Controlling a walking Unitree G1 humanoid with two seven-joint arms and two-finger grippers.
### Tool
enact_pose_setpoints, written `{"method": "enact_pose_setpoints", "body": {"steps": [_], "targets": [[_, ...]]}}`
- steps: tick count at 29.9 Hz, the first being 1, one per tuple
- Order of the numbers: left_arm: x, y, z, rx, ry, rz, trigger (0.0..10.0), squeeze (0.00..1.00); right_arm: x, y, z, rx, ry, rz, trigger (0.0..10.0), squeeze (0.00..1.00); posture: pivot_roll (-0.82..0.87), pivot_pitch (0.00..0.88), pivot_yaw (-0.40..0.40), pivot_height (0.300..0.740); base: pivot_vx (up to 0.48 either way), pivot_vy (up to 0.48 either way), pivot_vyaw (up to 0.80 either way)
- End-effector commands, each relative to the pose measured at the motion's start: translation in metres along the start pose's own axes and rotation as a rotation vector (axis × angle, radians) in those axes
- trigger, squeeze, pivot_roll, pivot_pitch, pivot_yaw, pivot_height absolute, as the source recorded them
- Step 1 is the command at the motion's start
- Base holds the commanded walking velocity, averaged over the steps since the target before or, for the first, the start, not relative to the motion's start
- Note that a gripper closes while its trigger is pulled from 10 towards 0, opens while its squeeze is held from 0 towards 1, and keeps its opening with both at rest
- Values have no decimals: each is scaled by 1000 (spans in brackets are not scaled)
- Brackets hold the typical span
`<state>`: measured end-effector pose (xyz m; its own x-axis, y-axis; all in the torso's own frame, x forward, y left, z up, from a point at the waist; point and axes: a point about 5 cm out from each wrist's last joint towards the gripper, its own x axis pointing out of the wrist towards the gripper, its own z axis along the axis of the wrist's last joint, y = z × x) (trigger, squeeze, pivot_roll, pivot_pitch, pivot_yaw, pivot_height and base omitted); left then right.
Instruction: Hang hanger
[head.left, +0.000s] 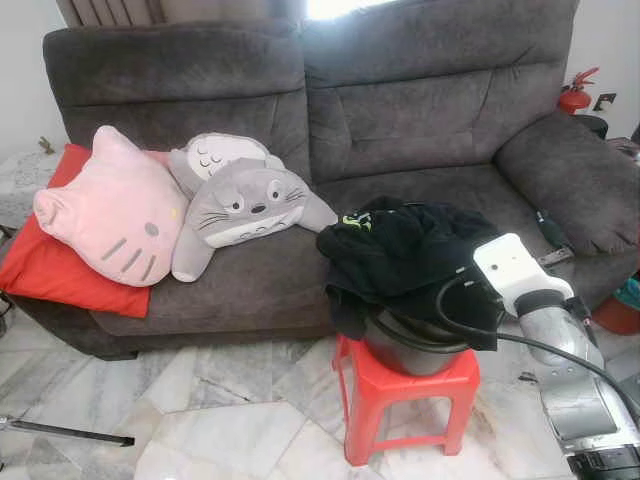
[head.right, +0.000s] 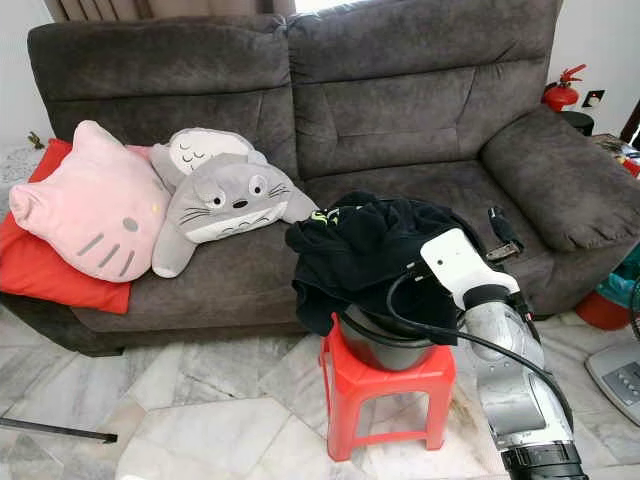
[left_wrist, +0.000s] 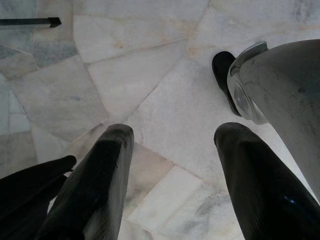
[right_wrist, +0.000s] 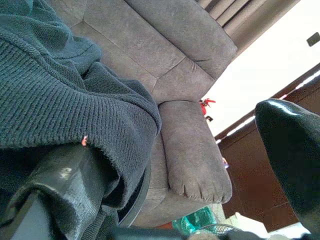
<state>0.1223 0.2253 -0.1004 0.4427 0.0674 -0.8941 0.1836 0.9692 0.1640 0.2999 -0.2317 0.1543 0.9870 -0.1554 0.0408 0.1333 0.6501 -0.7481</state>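
At the left end of the sofa (head.left: 420, 110), a red cushion (head.left: 50, 265) lies under a pink cat pillow (head.left: 110, 210), with a grey plush toy (head.left: 245, 205) just beside it on the seat. A thin black rod (head.left: 70, 432) lies on the marble floor (head.left: 220, 420) in front. The left gripper (left_wrist: 172, 145) hangs over that floor, its 2 fingers spread wide and holding nothing.

In front of the sofa's right half stands a red stool (head.left: 405, 395) with a dark pot (head.left: 410, 350) on top. A heap of black clothes (head.left: 400, 250) with a bit of yellow-green print spills over the pot's rim. The hanger cannot be made out in the heap, so I cannot tell which way it points.

The right gripper (right_wrist: 175, 165) reaches in at the heap's right edge, fingers wide apart. 1 finger (right_wrist: 65, 185) sits under a ribbed knit hem draped over it, and the other is clear of the cloth. Nothing is gripped. A red fire extinguisher (head.left: 575, 95) stands past the sofa's right arm.
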Motion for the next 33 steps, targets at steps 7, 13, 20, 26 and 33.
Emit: {"method": "enact_pose_setpoints", "body": {"steps": [7, 13, 20, 26, 33], "targets": [[-1, 2, -3, 4, 11, 7, 10000, 0, 3, -4, 6, 16, -21, -21, 10000, 0, -209, 0, 96, 740, 0, 0, 0], [-1, 2, -3, 4, 11, 7, 10000, 0, 3, -4, 6, 16, -21, -21, 10000, 0, -209, 0, 96, 740, 0, 0, 0], [-1, 2, -3, 4, 11, 7, 10000, 0, 3, -4, 6, 16, -21, -21, 10000, 0, -209, 0, 96, 740, 0, 0, 0], [0, 1, -2, 5, 9, 7, 10000, 0, 16, 28, -5, -21, 83, 189, 10000, 0, -203, 0, 99, 740, 0, 0, 0], [0, 1, -1, 4, 7, 7, 10000, 0, 17, 32, -6, -24, 94, 217, 10000, 0, -202, 0, 99, 740, 0, 0, 0]]}}
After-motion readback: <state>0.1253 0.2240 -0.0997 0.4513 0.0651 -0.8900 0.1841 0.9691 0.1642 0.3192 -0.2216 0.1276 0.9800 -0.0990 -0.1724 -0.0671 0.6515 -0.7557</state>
